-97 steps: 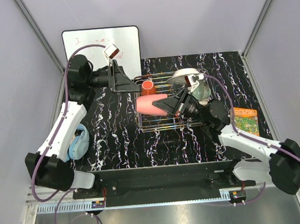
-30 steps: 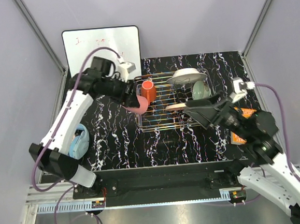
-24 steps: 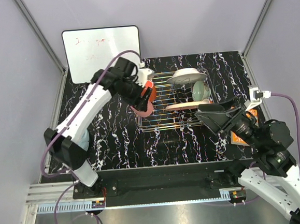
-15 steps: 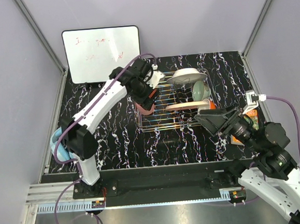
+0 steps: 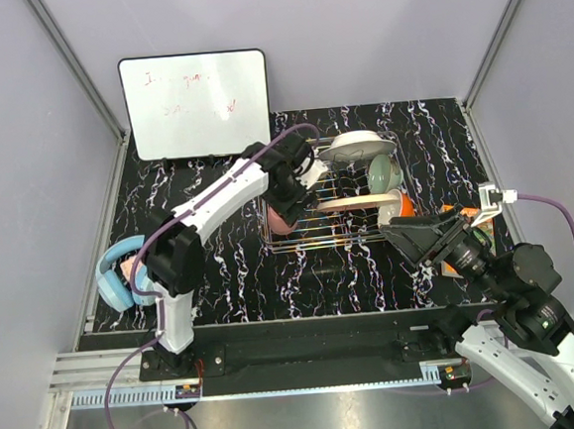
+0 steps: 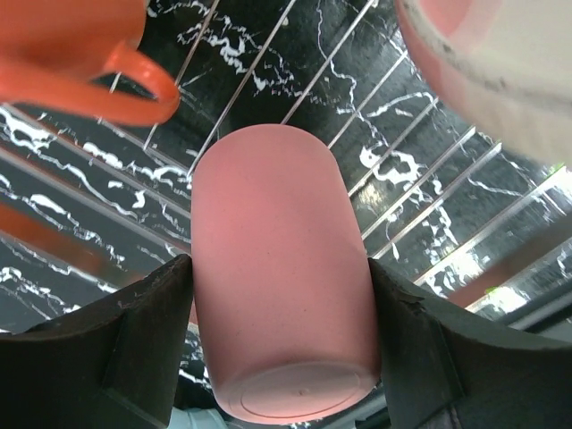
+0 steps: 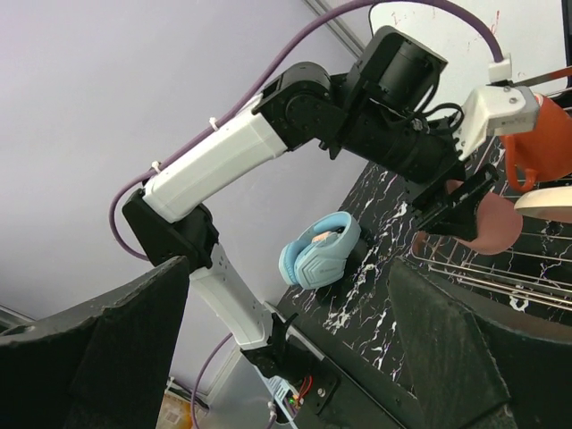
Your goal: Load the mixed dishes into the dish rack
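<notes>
Placement step, by the look of it. The left tool [image 6: 279,344] is clamped on the pink cup [image 6: 281,277], one finger down each side of it, and hangs over the left end of the dish rack [image 5: 329,241]. The cup's base faces the wrist camera and its mouth points down at the wires. Whether it's touching them yet is hard to call from either view.

The orange mug [image 6: 63,45] sits just beside the cup, handle poking toward it, and the pink-and-cream plate [image 6: 500,63] is close on the other side. Further along the rack are the white bowl [image 5: 356,147] and the mint-green bowl [image 5: 383,174].

The right tool [image 7: 288,295] is over the near-right part of the counter, fingers wide apart with nothing in them.

Next move is probably to ease the cup down into that gap until the wires take its weight. Then the fingers can spread and the arm can lift straight out without snagging the mug handle or nudging the plate.
</notes>
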`<state>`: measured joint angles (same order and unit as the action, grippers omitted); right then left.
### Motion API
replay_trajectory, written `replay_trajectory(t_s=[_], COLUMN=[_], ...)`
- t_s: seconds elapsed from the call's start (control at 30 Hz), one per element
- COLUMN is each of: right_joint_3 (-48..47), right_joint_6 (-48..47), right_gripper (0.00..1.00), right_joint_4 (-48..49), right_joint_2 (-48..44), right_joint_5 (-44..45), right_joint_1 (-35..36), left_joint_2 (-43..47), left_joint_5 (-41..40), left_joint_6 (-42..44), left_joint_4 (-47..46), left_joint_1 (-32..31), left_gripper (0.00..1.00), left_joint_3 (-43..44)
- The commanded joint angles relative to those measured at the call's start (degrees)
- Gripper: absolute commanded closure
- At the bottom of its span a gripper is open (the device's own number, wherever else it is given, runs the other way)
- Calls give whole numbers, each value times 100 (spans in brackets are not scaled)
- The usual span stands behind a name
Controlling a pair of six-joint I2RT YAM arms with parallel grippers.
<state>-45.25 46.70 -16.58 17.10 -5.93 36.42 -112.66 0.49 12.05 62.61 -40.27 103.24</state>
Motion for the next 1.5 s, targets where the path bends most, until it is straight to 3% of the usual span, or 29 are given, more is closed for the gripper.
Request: replay_trajectory(t_s=[0.0,0.27,0.3,0.33,0.37,0.43,0.47,0.53,0.57,1.3,1.47], right_joint_3=[8,52,61,61,61,78,78,104,113,35,-1078], right_joint_6=[-55,-3,-3,-3,-3,6,-3,6,15,-125,-932], right_gripper=[0,0,0,0,0,0,0,0,0,0,0], right_joint_4=[-3,-47,-56,-65,-74,-82,-91,-100,-100,-381,-2089], right_joint_2=[-32,-58,-58,-58,-58,-49,-58,-67,-75,117,1346], right_joint_5=[110,119,119,110,110,119,101,110,93,215,1197], right_joint_1=[-13,-13,-13,-13,-13,-13,-13,-13,-13,-13,-13], left_joint_2=[-177,-362,-344,-344,-335,-248,-213,-107,-81,1536,2439], left_joint_5=[-295,-330,-330,-322,-339,-331,-330,-322,-322,-331,-532], left_joint_6=[78,60,52,51,34,25,25,25,25,-133,-116], left_joint_4=[-433,-645,-653,-645,-671,-697,-724,-741,-750,-539,-416], left_joint_1=[-51,-69,-69,-69,-69,-69,-69,-69,-69,-139,-130], left_gripper=[100,100,94,84,59,37,18,11,1,1,1], left_joint_3=[-128,-349,-349,-349,-349,-401,-419,-463,-480,-595,-533])
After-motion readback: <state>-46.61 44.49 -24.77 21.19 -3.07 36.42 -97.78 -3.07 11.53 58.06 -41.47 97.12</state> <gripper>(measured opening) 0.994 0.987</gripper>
